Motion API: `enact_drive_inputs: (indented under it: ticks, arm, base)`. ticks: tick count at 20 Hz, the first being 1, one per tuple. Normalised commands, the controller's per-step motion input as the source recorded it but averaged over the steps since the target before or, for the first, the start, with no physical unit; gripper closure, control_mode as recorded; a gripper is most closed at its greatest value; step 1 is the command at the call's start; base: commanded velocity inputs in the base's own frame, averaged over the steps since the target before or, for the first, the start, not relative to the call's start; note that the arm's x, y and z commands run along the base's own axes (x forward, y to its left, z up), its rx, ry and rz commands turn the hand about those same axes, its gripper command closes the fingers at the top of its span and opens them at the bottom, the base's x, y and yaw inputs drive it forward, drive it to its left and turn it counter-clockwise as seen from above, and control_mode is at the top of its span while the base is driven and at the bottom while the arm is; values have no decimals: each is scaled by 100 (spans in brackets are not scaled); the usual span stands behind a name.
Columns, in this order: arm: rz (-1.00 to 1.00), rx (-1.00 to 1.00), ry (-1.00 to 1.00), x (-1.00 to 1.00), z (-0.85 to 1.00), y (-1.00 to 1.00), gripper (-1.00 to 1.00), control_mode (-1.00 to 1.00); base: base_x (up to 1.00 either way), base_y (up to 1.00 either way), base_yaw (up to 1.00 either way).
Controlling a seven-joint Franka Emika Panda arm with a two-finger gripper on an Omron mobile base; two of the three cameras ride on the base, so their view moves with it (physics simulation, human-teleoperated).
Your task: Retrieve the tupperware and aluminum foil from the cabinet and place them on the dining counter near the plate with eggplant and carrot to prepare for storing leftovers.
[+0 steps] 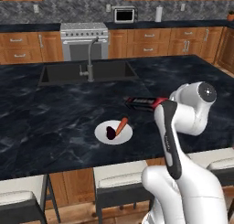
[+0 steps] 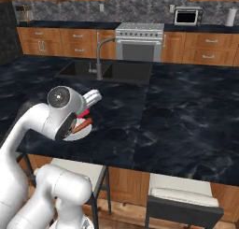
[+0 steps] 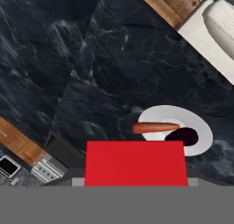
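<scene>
Nearest the base, pale cushioned stools (image 1: 121,178) stand tucked along the front edge of the dining counter (image 1: 55,113), a large black marble-look slab with faint white veins on a wooden base.

Above that slab the arm's gripper (image 3: 136,179) carries the aluminum foil (image 1: 145,101), a long slim black rectangular box with a red end and white lettering. In the hand view the red end sits squarely between the jaws, so they appear clamped on the box, though the finger tips themselves are hidden behind it. In the left base view the box hangs level over the counter, just beyond the plate and apart from it.

The plate with eggplant and carrot (image 1: 114,132), small, round and white, lies on the slab close to the front edge. A dark purple piece (image 1: 110,132) rests on it with a slim orange-red piece (image 1: 121,125) leaning across the rim.

Farther in, a dark sink (image 1: 87,72) is sunk into the slab, with a grey faucet (image 1: 90,58) rising at its near edge.

Against the far wall stand a steel oven (image 1: 84,39), wooden drawers with metal handles (image 1: 148,41) and a small microwave (image 1: 124,14) on the narrower counter.
</scene>
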Motion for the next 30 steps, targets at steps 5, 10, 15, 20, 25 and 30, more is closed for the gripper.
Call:
enact_drive_inputs:
  ticks: [5,10,15,20,25,30]
  arm:
    - [0,18,0,43,-51,-45,100,-100]
    - [0,25,1,51,-63,-14,100,-100]
    - [-3,24,6,57,-58,0,100,-100]
    - [-3,14,4,68,-33,0,100,-100]
    - [-2,13,0,71,-39,-1,100,-100]
    - [-1,9,0,43,-80,-19,100,-100]
  base:
    - [0,0,0]
    - [0,0,0]
    - [0,0,0]
    - [0,0,0]
    - [0,0,0]
    - [0,0,0]
